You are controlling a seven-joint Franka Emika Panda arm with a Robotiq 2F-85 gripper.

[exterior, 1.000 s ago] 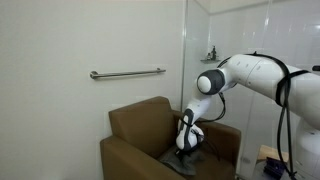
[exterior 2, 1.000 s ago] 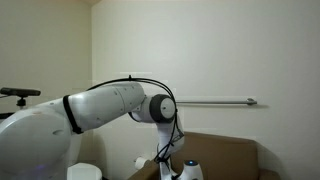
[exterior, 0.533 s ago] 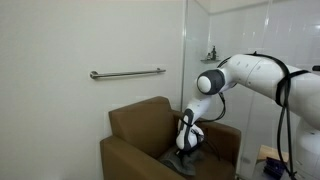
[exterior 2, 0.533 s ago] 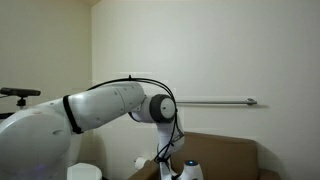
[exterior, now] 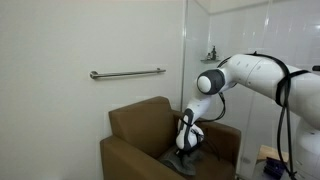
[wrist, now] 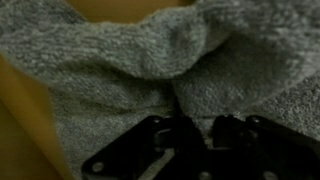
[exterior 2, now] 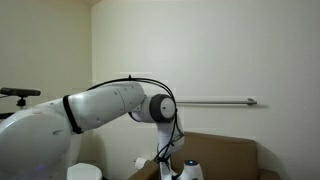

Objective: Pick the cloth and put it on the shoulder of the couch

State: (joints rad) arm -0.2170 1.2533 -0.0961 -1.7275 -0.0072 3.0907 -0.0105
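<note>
The grey cloth [wrist: 130,60] fills the wrist view, rumpled, with a fold running down between my dark fingers. My gripper [wrist: 190,130] is pressed into it and the fingers stand close together on that fold. In an exterior view my gripper [exterior: 186,148] is low over the seat of the brown armchair, where a bit of the dark cloth [exterior: 192,155] shows. The couch's padded arm [exterior: 125,152] lies beside the seat, bare. In an exterior view my wrist [exterior 2: 190,171] is at the bottom edge and the cloth is hidden.
A metal grab bar [exterior: 128,73] is on the wall above the chair and also shows in an exterior view [exterior 2: 215,101]. The chair back [exterior: 140,120] stands behind the seat. Brown upholstery [wrist: 20,130] shows beside the cloth. A tiled wall is close behind my arm.
</note>
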